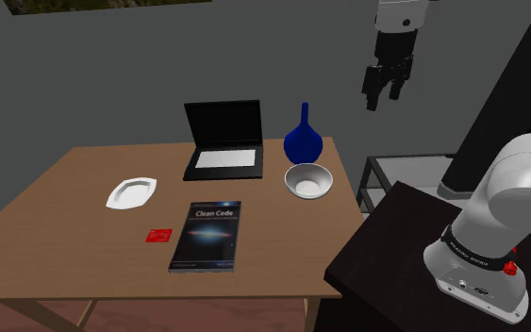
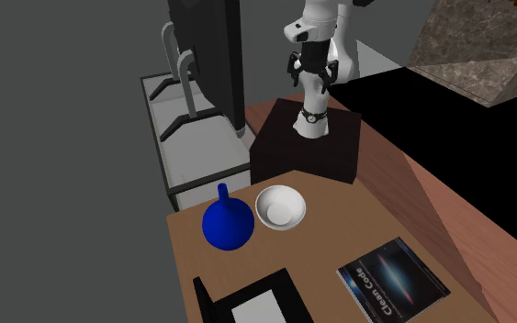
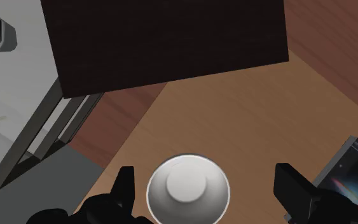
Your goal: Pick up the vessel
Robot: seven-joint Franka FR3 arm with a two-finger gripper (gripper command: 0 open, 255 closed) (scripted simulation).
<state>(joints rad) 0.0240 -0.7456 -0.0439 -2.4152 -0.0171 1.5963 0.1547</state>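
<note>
Pincer point(image 1: 387, 97) spread wide and empty, high in the air over the worktop's point(image 1: 65, 226) corner nearest the dark stand point(image 1: 395, 245). Blue round-bellied vessel point(image 1: 303, 141) with a thin neck, upright on the worktop, just beside a white bowl point(image 1: 308, 181) and near the open laptop point(image 1: 223, 141). In the wrist view, bowl far below, between the fingers point(image 3: 123, 191), untouched

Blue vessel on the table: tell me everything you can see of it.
The blue vessel is glossy deep blue, with a round bulbous body and a thin, tall neck, no handle or lid. It stands upright on the wooden table near one edge, close to the white bowl and the open laptop. Nothing grips it.
</note>
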